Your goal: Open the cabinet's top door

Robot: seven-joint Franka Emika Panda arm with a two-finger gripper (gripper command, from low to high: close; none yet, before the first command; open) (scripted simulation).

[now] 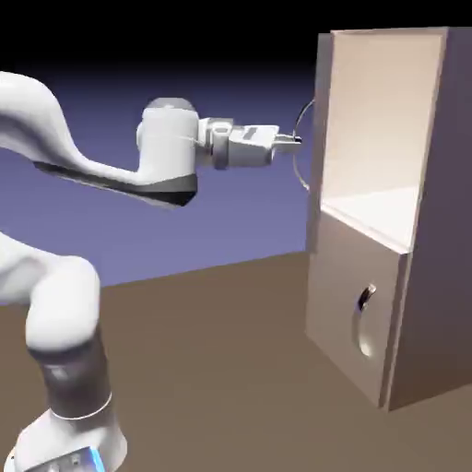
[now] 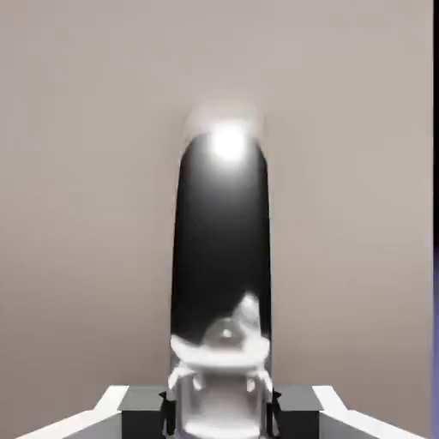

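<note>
The cabinet stands at the exterior view's right. Its top door is swung out and shows almost edge-on, so the pale interior is bare. The door's curved silver handle bows out to the left. My gripper reaches level from the left and is shut on that handle. In the hand view the beige top door fills the frame, with the handle's dark curve in front of it. The shiny handle sits between my grey fingers.
Under the open compartment the shorter lower door is closed, with its curved handle on the front. The brown table spreads between my arm's base and the cabinet.
</note>
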